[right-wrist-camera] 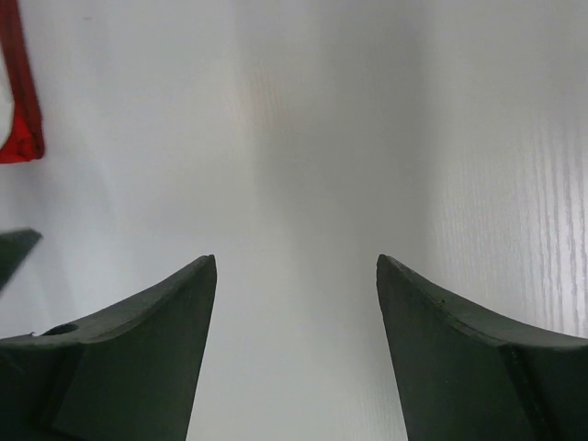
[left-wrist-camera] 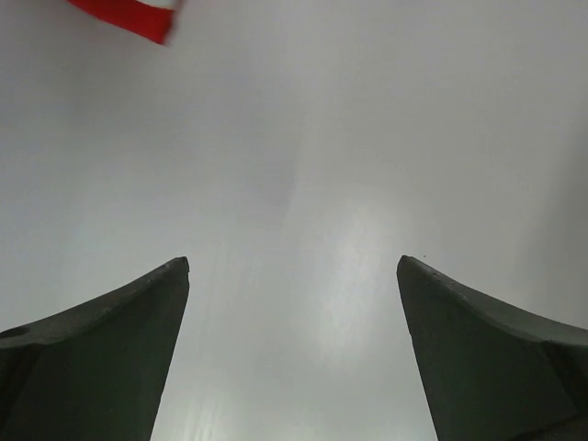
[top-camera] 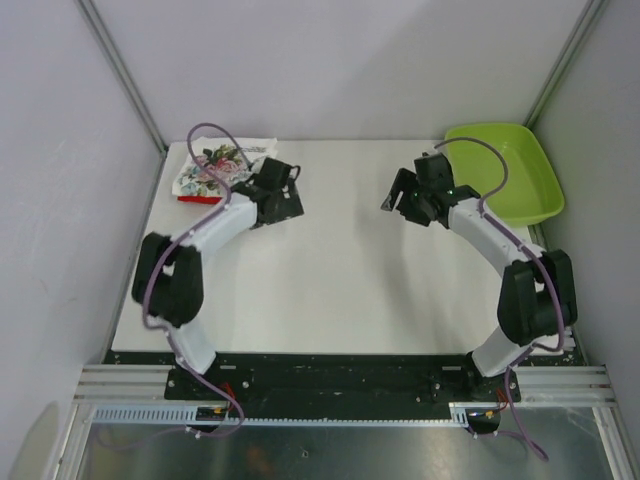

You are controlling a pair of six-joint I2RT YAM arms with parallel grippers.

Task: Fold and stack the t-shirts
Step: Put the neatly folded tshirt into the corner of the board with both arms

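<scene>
The two t-shirts lie folded in one stack at the table's far left corner. The white printed t-shirt (top-camera: 215, 170) is on top, and the red t-shirt (top-camera: 198, 199) shows only as an edge beneath it. My left gripper (top-camera: 288, 200) hovers just right of the stack, open and empty. In the left wrist view the left gripper (left-wrist-camera: 294, 266) frames bare table, with a strip of the red t-shirt (left-wrist-camera: 129, 16) at the top left. My right gripper (top-camera: 397, 198) stands open and empty over the far middle of the table. The right wrist view shows the left gripper's tip and the red t-shirt (right-wrist-camera: 18, 101) at the left border.
A lime-green tray (top-camera: 505, 170) sits at the far right corner, close behind my right arm. The white table (top-camera: 330, 290) is walled by pale panels on the left, right and back. Purple cables loop over both arms.
</scene>
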